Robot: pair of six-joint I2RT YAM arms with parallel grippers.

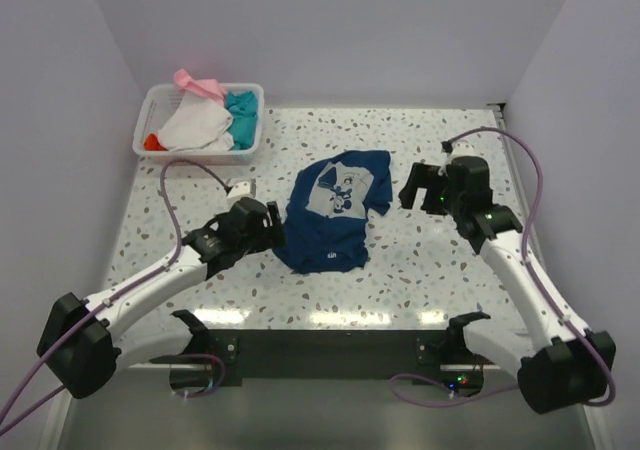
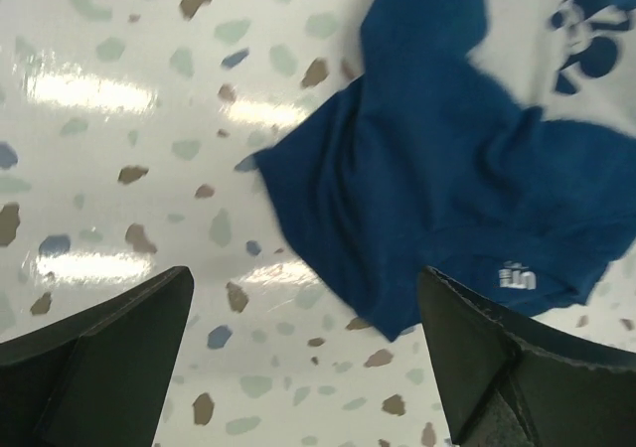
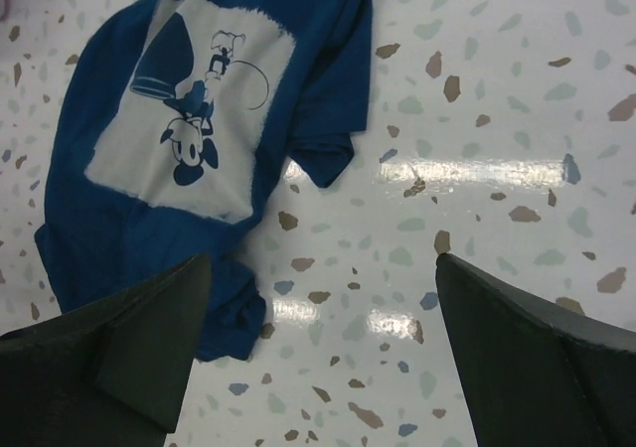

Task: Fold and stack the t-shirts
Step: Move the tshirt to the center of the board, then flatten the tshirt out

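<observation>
A dark navy-blue t-shirt (image 1: 335,215) with a white cartoon print lies loosely spread, print up, in the middle of the speckled table. It also shows in the left wrist view (image 2: 467,169) and the right wrist view (image 3: 189,149). My left gripper (image 1: 268,225) is open and empty, just left of the shirt's lower left edge. My right gripper (image 1: 418,188) is open and empty, just right of the shirt's right sleeve. White (image 1: 195,125), teal (image 1: 241,111), pink (image 1: 198,84) and orange-red (image 1: 152,142) shirts lie bunched in the basket.
A white plastic basket (image 1: 252,147) stands at the back left corner of the table. Purple cables loop over both arms. Grey walls close in the table on three sides.
</observation>
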